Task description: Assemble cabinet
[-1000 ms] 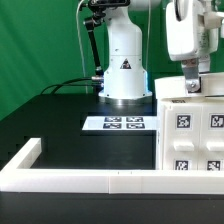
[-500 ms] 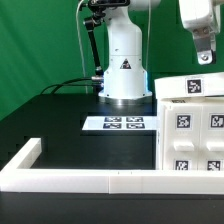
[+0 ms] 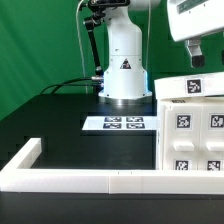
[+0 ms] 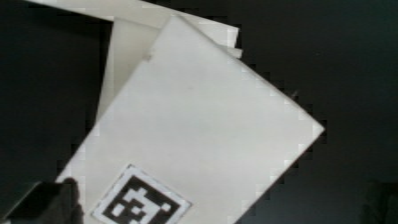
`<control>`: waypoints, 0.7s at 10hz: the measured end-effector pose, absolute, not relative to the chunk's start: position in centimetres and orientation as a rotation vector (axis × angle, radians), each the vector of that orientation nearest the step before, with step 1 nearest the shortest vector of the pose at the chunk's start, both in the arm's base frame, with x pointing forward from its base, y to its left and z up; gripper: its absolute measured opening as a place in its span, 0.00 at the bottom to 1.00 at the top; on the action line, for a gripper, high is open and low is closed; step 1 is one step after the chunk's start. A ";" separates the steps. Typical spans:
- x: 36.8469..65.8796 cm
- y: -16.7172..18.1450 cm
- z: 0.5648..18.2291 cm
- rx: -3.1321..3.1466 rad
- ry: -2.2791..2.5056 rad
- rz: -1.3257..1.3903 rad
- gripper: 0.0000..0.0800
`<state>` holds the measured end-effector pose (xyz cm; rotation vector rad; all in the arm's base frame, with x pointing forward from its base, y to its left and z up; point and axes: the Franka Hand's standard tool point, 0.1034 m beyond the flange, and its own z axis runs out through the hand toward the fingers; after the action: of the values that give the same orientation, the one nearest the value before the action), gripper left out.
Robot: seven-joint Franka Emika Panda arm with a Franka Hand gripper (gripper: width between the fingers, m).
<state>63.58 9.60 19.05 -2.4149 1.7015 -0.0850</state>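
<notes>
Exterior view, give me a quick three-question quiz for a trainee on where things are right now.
1. Fill in: the cabinet stands at the exterior view's ___ side.
2. True or false: the fingers are gripping a cabinet panel.
3. Choose one: the marker board lies
A) on the table, in front of the robot base
B) on top of the cabinet
C) between the fingers

Key: 1 right. 2 false; they hang above the cabinet, holding nothing. 3 A.
</notes>
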 end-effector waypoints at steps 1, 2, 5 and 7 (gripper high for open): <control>63.7 9.6 19.2 -2.570 1.469 -0.116 1.00; 63.7 9.5 19.2 -2.638 1.346 -0.131 1.00; 63.7 9.3 19.1 -2.771 1.082 -0.158 1.00; 63.7 9.3 19.1 -2.847 0.895 -0.175 1.00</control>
<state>63.69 9.30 19.08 -2.8469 0.8947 -0.1750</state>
